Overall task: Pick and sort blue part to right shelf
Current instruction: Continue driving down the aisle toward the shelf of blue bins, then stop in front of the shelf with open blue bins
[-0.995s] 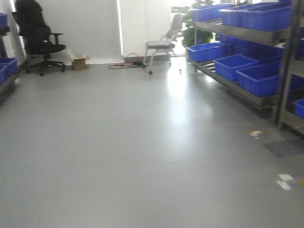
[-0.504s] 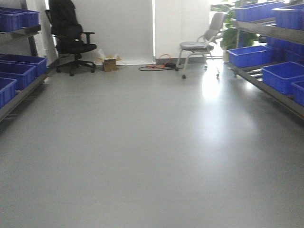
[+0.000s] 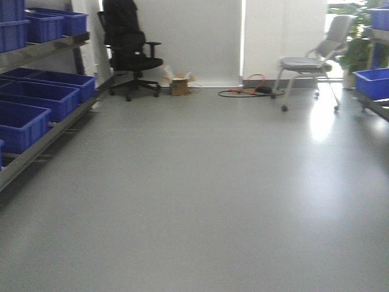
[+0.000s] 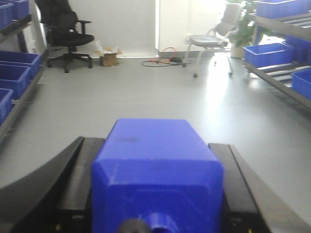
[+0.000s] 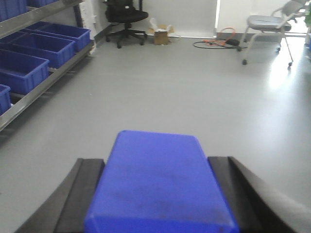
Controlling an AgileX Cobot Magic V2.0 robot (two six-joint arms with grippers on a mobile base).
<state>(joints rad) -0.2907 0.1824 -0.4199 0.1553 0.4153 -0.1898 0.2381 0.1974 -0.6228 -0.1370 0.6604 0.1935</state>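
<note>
Front view: grey floor (image 3: 200, 194), left rack (image 3: 36, 153) with blue crates, office chair (image 3: 130, 55) at back, right shelf (image 3: 375, 104) edge far right.
Left wrist: left gripper (image 4: 155, 143) clamped on blue part (image 4: 155, 179), nub toward camera, above floor; right shelf well apart at right.
Right wrist: right gripper (image 5: 155, 161) clamped on blue block (image 5: 158, 194); left rack beside, at left.

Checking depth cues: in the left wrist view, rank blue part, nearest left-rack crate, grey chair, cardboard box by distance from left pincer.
1. blue part, held in the left pincer.
2. blue crate, left edge.
3. grey chair, back right.
4. cardboard box, far wall, left of centre.
</note>
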